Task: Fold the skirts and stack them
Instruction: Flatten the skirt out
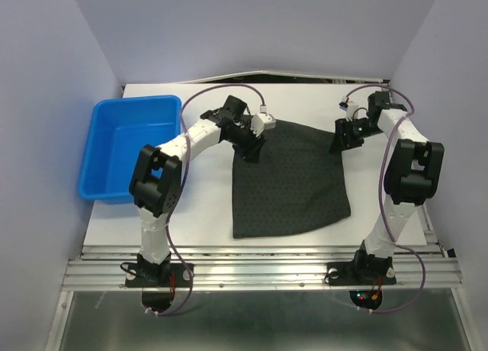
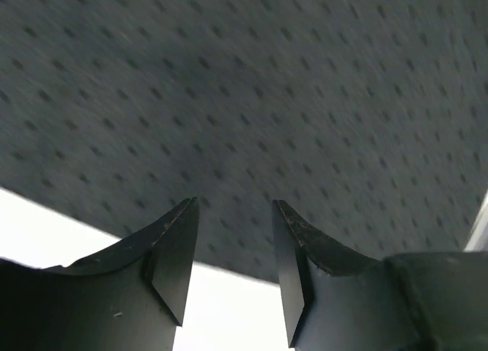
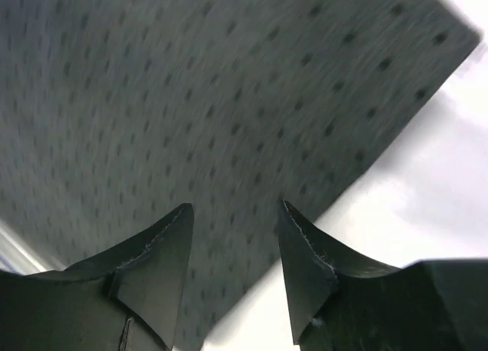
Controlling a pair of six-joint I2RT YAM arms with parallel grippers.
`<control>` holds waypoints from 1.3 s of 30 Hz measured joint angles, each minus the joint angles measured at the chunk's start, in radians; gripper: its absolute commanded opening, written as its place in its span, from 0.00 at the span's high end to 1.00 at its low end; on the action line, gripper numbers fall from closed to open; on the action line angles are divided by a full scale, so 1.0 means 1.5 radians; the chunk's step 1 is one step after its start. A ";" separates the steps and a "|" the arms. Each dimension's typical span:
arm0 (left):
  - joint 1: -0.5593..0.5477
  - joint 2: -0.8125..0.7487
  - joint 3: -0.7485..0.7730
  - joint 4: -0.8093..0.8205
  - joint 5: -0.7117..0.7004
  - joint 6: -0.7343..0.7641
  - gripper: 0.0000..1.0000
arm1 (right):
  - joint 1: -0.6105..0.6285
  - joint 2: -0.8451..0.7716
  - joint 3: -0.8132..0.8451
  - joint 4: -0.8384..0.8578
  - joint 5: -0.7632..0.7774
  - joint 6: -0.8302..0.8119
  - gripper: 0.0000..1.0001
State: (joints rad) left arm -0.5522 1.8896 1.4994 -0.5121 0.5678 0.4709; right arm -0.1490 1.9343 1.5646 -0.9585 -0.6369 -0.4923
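**Left gripper** (image 2: 232, 206): you see its jaws about half apart with nothing between them. The gap frames dotted cloth and a strip of white table. It hangs over the far left corner of the skirt (image 1: 290, 179), a placement that would suit either taking or letting go of that corner.

**Right gripper** (image 3: 235, 210): likewise partly open and empty, poised over the far right corner, where the cloth's edge runs diagonally against the table (image 1: 194, 210). The two mirror each other, probably because a fold of this width needs both far corners handled together.

**Skirt:** it lies flat at the table's centre, its wider edge toward the arm bases, well apart from the blue tub (image 1: 126, 149) at the left.

**Hard to make out:** both wrist views are blurred, but the fingertips do not touch the cloth; they hover well above it. From above, the black fingers merge with the dark fabric. Whether the skirt is one layer or already doubled is not legible. Only one skirt is in sight.
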 measured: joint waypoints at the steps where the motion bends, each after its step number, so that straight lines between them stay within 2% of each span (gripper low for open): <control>1: 0.006 0.024 0.024 0.006 0.005 -0.011 0.46 | 0.000 0.012 0.000 0.025 -0.005 0.023 0.46; 5: 0.042 0.155 0.209 0.039 0.023 -0.063 0.46 | 0.000 0.050 0.006 0.149 -0.012 0.118 0.43; 9: 0.072 0.244 0.356 0.059 0.018 -0.096 0.49 | 0.000 0.090 0.065 0.242 0.001 0.161 0.46; 13: 0.094 0.307 0.418 0.082 0.020 -0.116 0.51 | 0.000 0.182 0.175 0.261 -0.008 0.161 0.48; 16: 0.096 0.336 0.410 0.088 0.027 -0.133 0.52 | 0.001 0.217 0.172 0.269 -0.006 0.156 0.47; 21: 0.091 0.341 0.296 0.121 0.050 -0.146 0.55 | 0.011 0.218 0.121 0.287 0.016 0.133 0.48; 28: 0.090 0.210 0.084 0.149 0.045 -0.117 0.59 | 0.031 0.140 -0.017 0.348 0.026 0.074 0.52; 29: 0.090 0.186 0.048 0.139 0.045 -0.108 0.60 | 0.035 0.125 -0.040 0.348 0.025 0.065 0.57; 31: 0.090 0.145 -0.009 0.129 0.044 -0.086 0.58 | 0.040 0.102 -0.073 0.346 0.024 0.052 0.60; 35: 0.091 0.106 -0.045 0.068 0.035 -0.043 0.51 | 0.049 0.067 -0.112 0.310 0.010 0.023 0.54; 39: 0.101 0.111 0.021 -0.018 0.023 0.007 0.46 | 0.048 0.061 -0.111 0.271 0.004 0.007 0.41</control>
State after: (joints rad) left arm -0.4011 2.0567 1.5311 -0.5396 0.6029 0.4816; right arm -0.0772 2.0258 1.3987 -0.5522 -0.6308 -0.4820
